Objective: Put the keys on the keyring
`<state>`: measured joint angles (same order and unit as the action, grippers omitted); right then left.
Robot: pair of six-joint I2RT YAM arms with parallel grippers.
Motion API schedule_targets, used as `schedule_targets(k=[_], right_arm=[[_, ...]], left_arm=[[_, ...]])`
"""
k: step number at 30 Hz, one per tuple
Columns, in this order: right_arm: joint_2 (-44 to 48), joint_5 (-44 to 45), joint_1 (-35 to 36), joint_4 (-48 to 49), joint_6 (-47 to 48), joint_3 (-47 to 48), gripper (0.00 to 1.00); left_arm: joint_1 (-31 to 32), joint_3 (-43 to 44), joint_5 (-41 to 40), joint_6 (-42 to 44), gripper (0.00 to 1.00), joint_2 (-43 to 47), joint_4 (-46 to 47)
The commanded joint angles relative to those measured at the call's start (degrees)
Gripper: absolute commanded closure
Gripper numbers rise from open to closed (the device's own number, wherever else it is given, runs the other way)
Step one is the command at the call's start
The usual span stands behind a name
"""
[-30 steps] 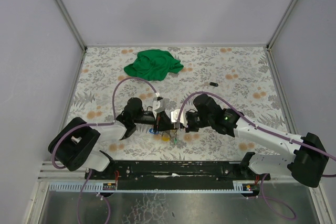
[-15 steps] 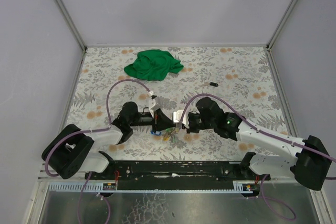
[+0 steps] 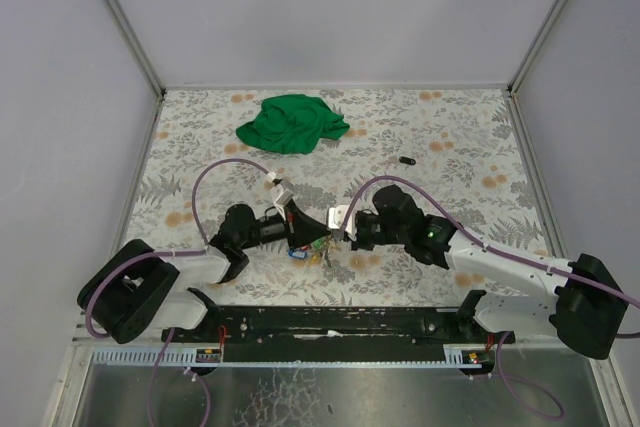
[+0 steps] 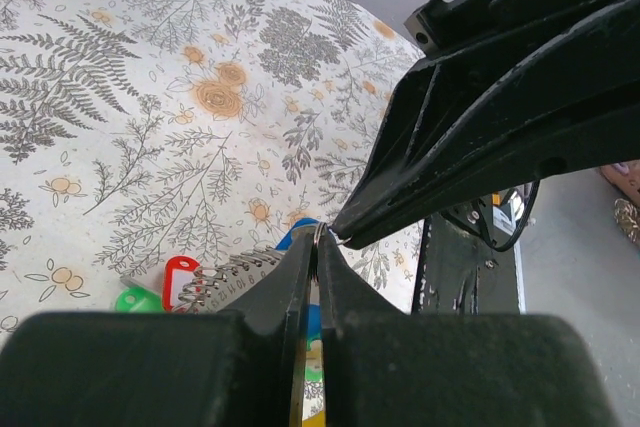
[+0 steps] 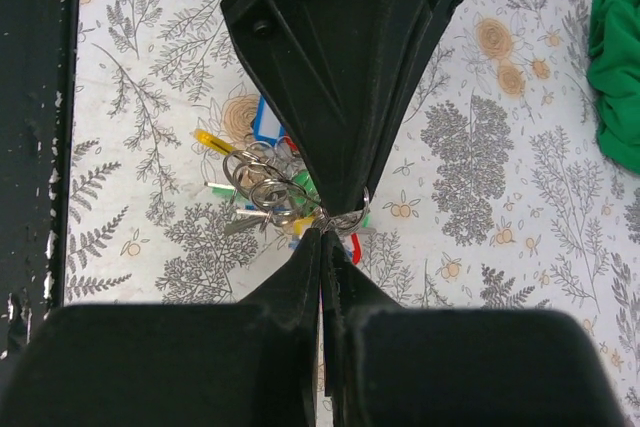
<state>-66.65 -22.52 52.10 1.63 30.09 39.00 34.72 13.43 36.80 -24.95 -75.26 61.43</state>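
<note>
My left gripper (image 4: 320, 239) is shut on the thin metal keyring (image 4: 319, 232), which stands on edge between its fingertips. My right gripper (image 5: 322, 229) meets it tip to tip, shut, pinching the keyring (image 5: 347, 215) wire from the other side. Below the tips lie the keys (image 5: 262, 185), a bunch of small rings and bright heads: yellow (image 5: 213, 141), blue (image 5: 268, 125), green (image 5: 305, 187) and red (image 5: 355, 247). From above, both grippers (image 3: 318, 234) (image 3: 336, 236) join over the keys (image 3: 308, 249) near the table's front edge.
A green cloth (image 3: 291, 122) lies bunched at the back of the flowered table (image 3: 470, 137). A small black fob (image 3: 406, 160) sits to the right of the middle. The black base rail (image 3: 330, 319) runs just in front of the grippers.
The left arm has turned its gripper, its wrist shifting left. The right gripper barely moved. Both stay shut, tip to tip over the keys.
</note>
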Motion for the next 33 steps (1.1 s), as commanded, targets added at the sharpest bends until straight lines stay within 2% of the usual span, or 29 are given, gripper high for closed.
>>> schedule_targets(k=[1, 4, 6, 10, 15, 20, 24, 30, 33], right_arm=[[0.20, 1.75, 0.60, -0.85, -1.48, 0.83, 1.00], [-0.01, 4.06, 0.60, -1.66, -1.25, 2.66, 1.00], [-0.67, 4.90, 0.62, -2.79, -0.74, 4.18, 1.00], [-2.17, 6.31, 0.57, -3.70, -0.11, 6.86, 1.00], [-6.56, 9.05, 0.39, -3.56, 0.05, 10.62, 1.00], [-11.56, 11.66, 0.20, -3.11, -1.95, 12.63, 1.00], [-11.40, 14.30, 0.20, -3.62, -6.58, 9.94, 1.00], [-10.25, 14.96, 0.21, -8.93, -14.97, 5.58, 1.00], [-9.98, 13.16, 0.26, -9.65, -19.46, 3.52, 1.00]], left_arm=[[-0.71, 0.27, -6.42, 0.19, 0.97, 0.76, 5.05], [-0.79, 0.86, -7.40, 3.59, 0.79, 3.36, -0.89], [-0.87, 0.68, -9.43, 5.68, 0.72, 6.59, -4.40], [-1.05, 0.32, -15.21, 9.34, 0.65, 12.38, -11.16], [-1.31, -1.43, -22.99, 8.58, 0.56, 16.11, -14.44], [-1.58, -1.45, -26.41, 6.07, 0.52, 16.15, -16.59], [-1.61, -1.03, -27.31, 3.56, 0.52, 16.23, -18.65], [-1.59, 0.39, -22.47, 0.45, 0.61, 14.01, -20.56], [-1.34, 0.44, -20.08, -1.39, 0.62, 12.18, -21.36]])
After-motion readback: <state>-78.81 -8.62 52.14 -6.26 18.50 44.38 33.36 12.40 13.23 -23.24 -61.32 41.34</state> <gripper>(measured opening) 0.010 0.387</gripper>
